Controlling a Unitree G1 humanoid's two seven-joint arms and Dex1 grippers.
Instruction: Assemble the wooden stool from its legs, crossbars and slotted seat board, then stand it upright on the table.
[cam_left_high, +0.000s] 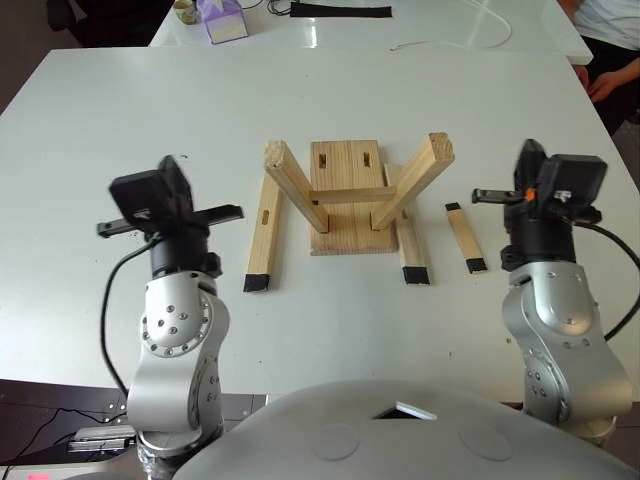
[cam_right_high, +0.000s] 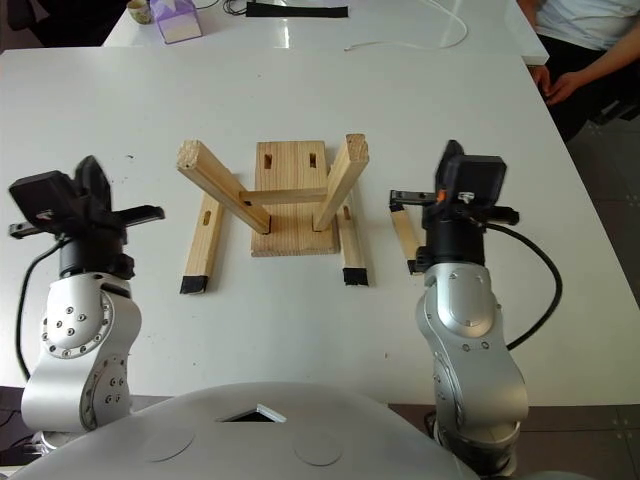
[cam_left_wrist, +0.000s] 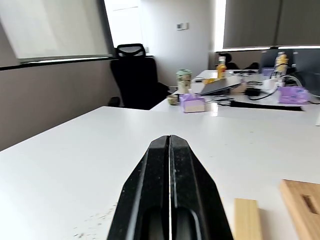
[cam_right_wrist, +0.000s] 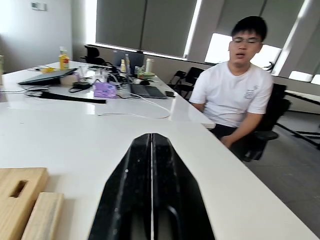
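Both the right arm's fingers (cam_right_wrist: 135, 175) and the left arm's fingers (cam_left_wrist: 155, 175) are pressed shut, empty. The short black-tipped pale wooden crossbar (cam_left_high: 465, 238) lies just inward of the right ones, its long axis from far to near tabletop (cam_left_high: 120, 110) edge.

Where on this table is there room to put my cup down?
The far half of the table, beyond the seat board, is bare. So is the near strip between the arms, in front of the loose legs. The middle is crowded: board, legs and short crossbar lie close together, flanked by the left gripper and right gripper.
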